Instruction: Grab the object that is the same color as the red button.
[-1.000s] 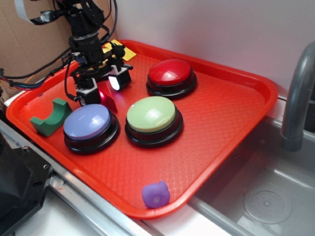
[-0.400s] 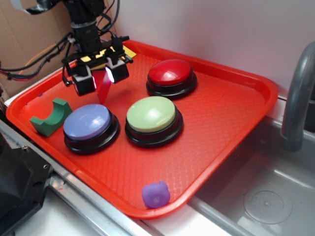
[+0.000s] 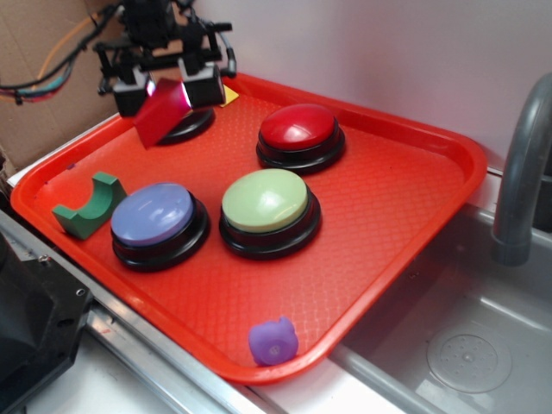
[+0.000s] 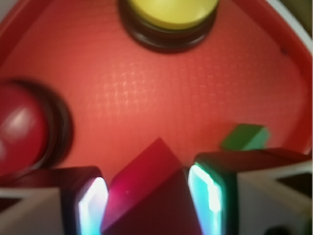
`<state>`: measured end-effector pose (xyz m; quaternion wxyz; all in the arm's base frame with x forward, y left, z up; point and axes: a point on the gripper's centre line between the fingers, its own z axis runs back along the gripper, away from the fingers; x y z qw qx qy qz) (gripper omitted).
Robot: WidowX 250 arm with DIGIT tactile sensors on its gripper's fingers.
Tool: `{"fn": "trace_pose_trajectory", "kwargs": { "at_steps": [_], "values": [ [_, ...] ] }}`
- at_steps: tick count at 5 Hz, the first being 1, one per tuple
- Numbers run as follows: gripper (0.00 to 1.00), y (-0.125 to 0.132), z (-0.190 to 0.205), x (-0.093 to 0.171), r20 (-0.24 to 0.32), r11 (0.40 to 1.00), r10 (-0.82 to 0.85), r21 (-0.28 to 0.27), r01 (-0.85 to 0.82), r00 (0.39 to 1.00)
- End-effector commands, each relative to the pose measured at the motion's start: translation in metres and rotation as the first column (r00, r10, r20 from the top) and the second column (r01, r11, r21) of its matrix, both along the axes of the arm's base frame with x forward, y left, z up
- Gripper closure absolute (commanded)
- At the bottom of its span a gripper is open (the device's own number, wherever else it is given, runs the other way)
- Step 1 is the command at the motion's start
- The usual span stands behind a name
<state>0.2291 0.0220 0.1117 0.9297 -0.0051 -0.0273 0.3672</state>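
The dark red wedge block hangs in the air above the back left of the red tray, held between the two lit pads of my gripper, which is shut on it. In the wrist view the same red wedge fills the gap between the jaws of my gripper, well above the tray floor. The red button sits at the back middle of the tray, to the right of the gripper; the wrist view catches the red button at its left edge.
A blue-purple button and a green button stand near the tray's front. A green arch block lies at the left, a yellow button beneath the gripper, a yellow block behind it. A purple toy rests on the front rim. A sink with a faucet is on the right.
The gripper has risen from the tray and moved back with the red wedge in it. The wedge, earlier on the tray beside the blue-purple button, now hangs in the air.
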Motion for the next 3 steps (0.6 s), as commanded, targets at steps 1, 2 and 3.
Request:
{"fn": "trace_pose_trajectory", "kwargs": {
  "at_steps": [1,2,3],
  "values": [
    [1.0,-0.02,0.0322,-0.0172,0.02,0.87,-0.493,-0.004,0.494,0.87],
    [1.0,-0.0195,0.031,-0.0194,0.034,0.84,-0.542,-0.019,0.543,0.84],
    [1.0,-0.0148,0.0312,-0.0195,0.016,0.854,-0.52,-0.003,0.52,0.854]
  ]
}}
